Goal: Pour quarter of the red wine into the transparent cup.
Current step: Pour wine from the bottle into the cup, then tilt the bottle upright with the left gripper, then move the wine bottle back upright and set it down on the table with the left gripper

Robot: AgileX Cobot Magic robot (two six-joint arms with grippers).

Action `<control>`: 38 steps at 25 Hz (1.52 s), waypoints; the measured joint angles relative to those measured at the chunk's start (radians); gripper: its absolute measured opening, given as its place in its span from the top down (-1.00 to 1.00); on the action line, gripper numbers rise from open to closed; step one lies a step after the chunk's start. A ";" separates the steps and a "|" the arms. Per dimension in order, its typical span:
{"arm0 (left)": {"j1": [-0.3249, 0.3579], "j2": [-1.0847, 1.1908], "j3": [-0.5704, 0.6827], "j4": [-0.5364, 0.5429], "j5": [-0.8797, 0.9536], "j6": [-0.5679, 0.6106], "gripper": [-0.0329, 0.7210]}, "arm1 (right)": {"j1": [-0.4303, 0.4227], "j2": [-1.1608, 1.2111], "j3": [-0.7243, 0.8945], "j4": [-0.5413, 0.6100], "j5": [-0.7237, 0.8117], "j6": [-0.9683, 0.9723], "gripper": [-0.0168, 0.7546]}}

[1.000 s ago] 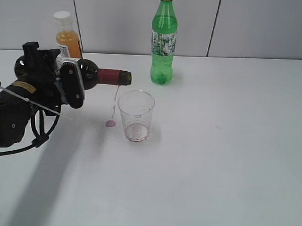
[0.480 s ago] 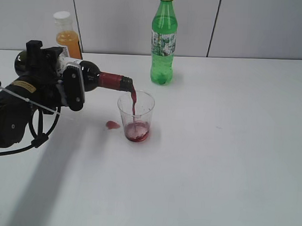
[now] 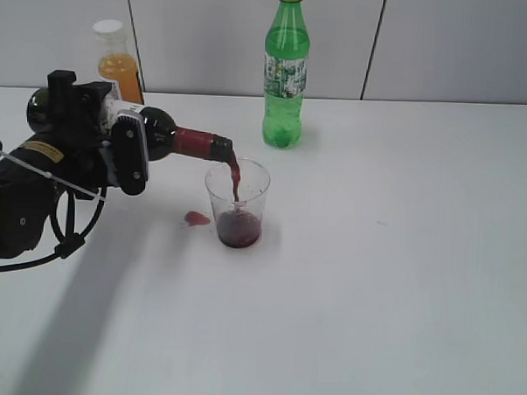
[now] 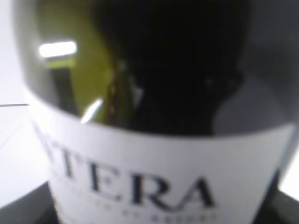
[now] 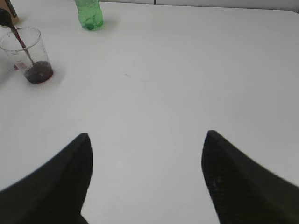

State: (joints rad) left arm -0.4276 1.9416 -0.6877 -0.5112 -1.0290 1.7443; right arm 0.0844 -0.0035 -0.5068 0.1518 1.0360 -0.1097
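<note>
My left gripper (image 3: 117, 152) is shut on the red wine bottle (image 3: 174, 141), a dark bottle with maroon neck foil, held almost level with its mouth over the transparent cup (image 3: 237, 201). A red stream runs from the mouth into the cup, and dark red wine covers the cup's bottom. In the left wrist view the bottle's dark glass and white label (image 4: 154, 172) fill the frame. The cup with wine also shows in the right wrist view (image 5: 25, 53). My right gripper (image 5: 145, 140) is open and empty above bare table, out of the exterior view.
A green soda bottle (image 3: 286, 72) stands behind the cup. An orange juice bottle (image 3: 118, 64) stands at the back left, behind my left arm. A small red spill (image 3: 196, 218) lies on the white table (image 3: 391, 282) just left of the cup.
The bottle's mouth stayed over the cup. The stream, which first fell left of the cup and made the spill, now runs into it. The wine level in the cup rose.
</note>
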 joint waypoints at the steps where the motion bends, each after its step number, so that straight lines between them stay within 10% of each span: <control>1: 0.000 0.000 0.000 0.002 0.000 0.000 -0.55 | 0.000 0.000 0.000 0.000 0.000 0.000 -0.56; 15: 0.000 0.000 0.000 0.092 0.016 -0.296 -0.55 | 0.000 0.000 0.000 0.000 0.000 -0.001 -0.56; 38: 0.066 0.001 -0.048 0.544 0.012 -1.694 -0.55 | 0.000 0.000 0.000 0.000 0.000 -0.001 -0.56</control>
State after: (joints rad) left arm -0.3621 1.9425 -0.7358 0.0332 -1.0169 0.0501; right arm 0.0844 -0.0035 -0.5068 0.1518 1.0360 -0.1103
